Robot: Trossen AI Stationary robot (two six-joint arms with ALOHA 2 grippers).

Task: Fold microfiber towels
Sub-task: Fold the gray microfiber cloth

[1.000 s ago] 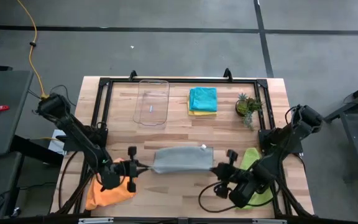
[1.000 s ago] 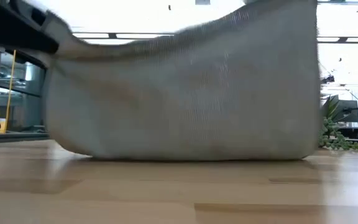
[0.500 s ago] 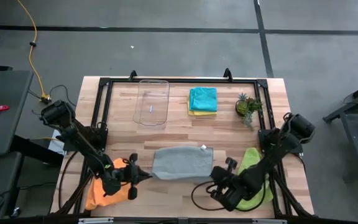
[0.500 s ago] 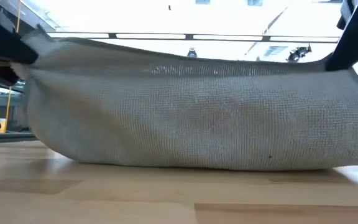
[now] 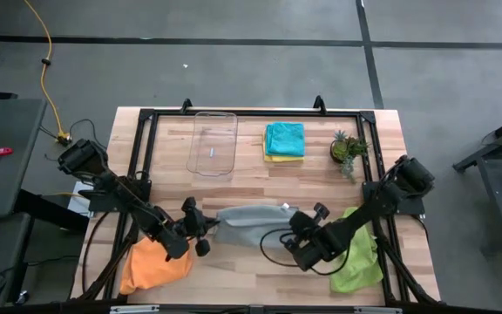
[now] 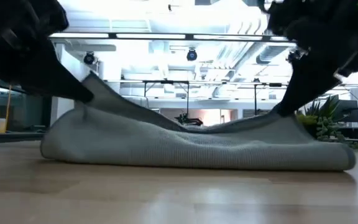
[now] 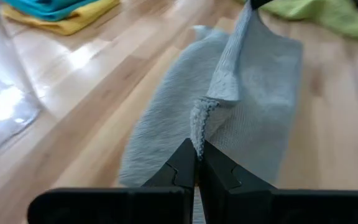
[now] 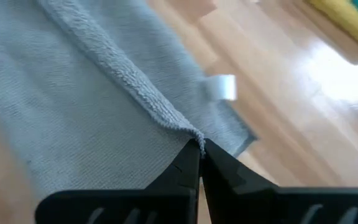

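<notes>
fuzzy matt grey towel (image 5: 249, 225) on smooth pale wood table (image 5: 234, 187).

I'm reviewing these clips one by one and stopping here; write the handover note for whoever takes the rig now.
Left tool: shut on the grey towel's left edge.
Right tool: shut on its right edge.
Grey towel: table centre, middle resting on the wood, pinched edges lifted.
Done: teal-blue towel stacked on yellow towel at the back.
Left: finish the grey fold; orange towel and lime green towel lie unfolded near the front corners.
</notes>
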